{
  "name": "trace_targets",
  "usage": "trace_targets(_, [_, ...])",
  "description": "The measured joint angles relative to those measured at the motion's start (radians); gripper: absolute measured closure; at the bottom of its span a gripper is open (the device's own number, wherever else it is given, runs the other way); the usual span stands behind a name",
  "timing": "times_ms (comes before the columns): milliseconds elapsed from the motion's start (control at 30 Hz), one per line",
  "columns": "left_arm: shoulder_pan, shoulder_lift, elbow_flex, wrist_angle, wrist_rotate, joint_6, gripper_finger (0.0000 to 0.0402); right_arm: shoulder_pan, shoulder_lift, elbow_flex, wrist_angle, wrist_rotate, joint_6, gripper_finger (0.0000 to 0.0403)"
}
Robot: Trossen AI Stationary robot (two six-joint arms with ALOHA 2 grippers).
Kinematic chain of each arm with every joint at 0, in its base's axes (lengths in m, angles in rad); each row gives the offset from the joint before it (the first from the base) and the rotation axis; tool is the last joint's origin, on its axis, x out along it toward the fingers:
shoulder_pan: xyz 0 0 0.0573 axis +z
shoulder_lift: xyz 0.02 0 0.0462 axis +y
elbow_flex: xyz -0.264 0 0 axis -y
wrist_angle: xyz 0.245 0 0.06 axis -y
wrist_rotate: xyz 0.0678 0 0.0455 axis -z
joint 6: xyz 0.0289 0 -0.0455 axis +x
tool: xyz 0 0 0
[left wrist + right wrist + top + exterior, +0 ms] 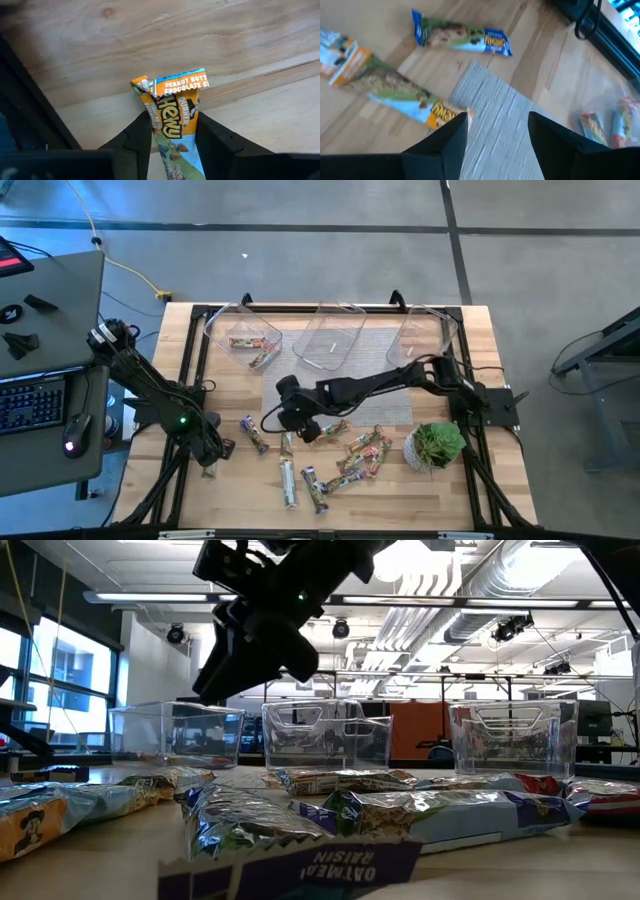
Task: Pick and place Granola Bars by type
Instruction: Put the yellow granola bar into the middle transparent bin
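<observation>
Left gripper [172,135]: low at the near left edge of the counter [230,500], fingers [137,135] on either side of an orange and blue bar [172,115]; they already pinch it
Orange and blue bar: flat on the wood, its printed end pointing away from the left gripper
Right gripper [497,127]: reached across to the middle of the counter, fingers spread with nothing between them, over the near edge of the grey mat [495,125]
Bars under the right gripper: an orange bar [395,92] beside the mat's edge, a green and blue bar [462,37] farther off
Loose bars [345,460]: scattered over the near middle of the counter, between the two arms
Left bin [242,332]: at the far edge, holding a few bars [250,347]
Middle bin [330,335]: far edge, clear
Right bin [425,332]: far edge, clear
Potted plant [436,445]: near right of the counter, beside the loose bars
</observation>
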Motion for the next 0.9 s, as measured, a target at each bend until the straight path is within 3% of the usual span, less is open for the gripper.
trace_targets(167, [0.001,-0.012,0.004,-0.003,-0.028,0.001,0.0280,0.027,-0.015,0.000,-0.070,0.067,0.017,0.0210])
trace_targets(333, [0.004,-0.062,0.054,-0.052,-0.288,0.067,0.0280,0.052,-0.021,0.000,-0.160,0.057,0.057,0.0210])
trace_targets(500, [0.085,-0.159,0.106,-0.131,-0.439,0.195,0.0280,0.071,-0.022,0.000,-0.250,0.107,0.078,0.0210])
trace_targets(667, [0.261,-0.247,0.167,-0.148,-0.557,0.496,0.0280,0.086,-0.022,0.000,-0.353,0.106,0.161,0.0210])
trace_targets(900, [0.610,-0.277,0.312,-0.046,-0.563,1.098,0.0280,0.111,-0.022,0.000,-0.416,0.107,0.246,0.0210])
